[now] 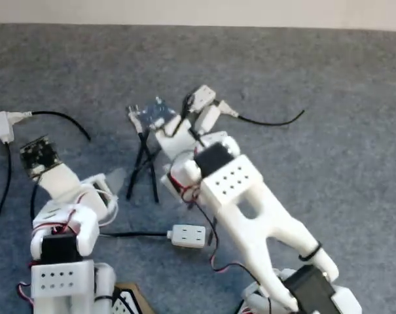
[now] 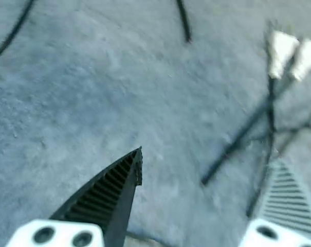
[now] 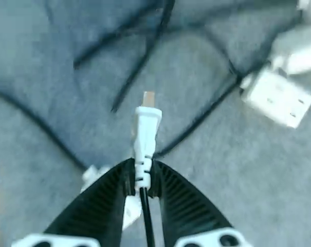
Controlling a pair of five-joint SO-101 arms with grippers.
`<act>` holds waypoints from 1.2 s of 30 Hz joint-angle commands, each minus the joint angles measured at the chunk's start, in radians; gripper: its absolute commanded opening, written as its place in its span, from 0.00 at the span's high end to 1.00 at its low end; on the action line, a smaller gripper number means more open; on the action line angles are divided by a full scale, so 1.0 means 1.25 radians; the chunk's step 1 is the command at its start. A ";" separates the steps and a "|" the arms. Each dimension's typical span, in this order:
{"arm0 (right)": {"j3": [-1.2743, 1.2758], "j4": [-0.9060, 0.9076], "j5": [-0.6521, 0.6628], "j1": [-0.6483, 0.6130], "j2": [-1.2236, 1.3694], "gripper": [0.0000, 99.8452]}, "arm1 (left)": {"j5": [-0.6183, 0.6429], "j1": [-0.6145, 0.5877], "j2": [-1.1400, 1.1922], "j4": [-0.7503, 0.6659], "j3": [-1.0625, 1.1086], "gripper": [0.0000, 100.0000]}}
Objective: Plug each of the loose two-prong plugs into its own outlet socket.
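Right wrist view has the right gripper (image 3: pixel 141 177) clamped on one white plug (image 3: pixel 146 128), prongs beyond its fingertips, the outlet block (image 3: pixel 276 98) ahead to one side (apparently two plugs already seated in outlet blocks), while the left gripper (image 2: pixel 209 159) gapes wide.

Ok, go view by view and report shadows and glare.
High view: flat, even light on the carpet, no glare. Left wrist view: same under the open left gripper. Right wrist view: the plug held in the right gripper reads bright, the carpet beyond it darker.

Probably a robotics lab bench: grey felt-like mat (image 1: pixel 328 78), pale wall (image 1: pixel 184 10) behind.
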 commanded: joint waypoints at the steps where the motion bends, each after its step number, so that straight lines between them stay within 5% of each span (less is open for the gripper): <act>1: 0.138 -0.159 -0.002 -0.006 -0.069 1.00 | -0.020 0.046 0.026 0.034 -0.080 0.58; 13: 0.497 -0.322 -0.005 -0.004 -0.468 1.00 | -0.016 0.154 0.535 0.025 -0.348 0.58; 18: 0.489 -0.256 -0.005 -0.004 -0.554 1.00 | -0.016 0.226 0.549 -0.002 -0.332 0.58; 36: 0.489 -0.229 -0.004 -0.006 -0.555 1.00 | -0.016 0.201 0.548 -0.027 -0.371 0.58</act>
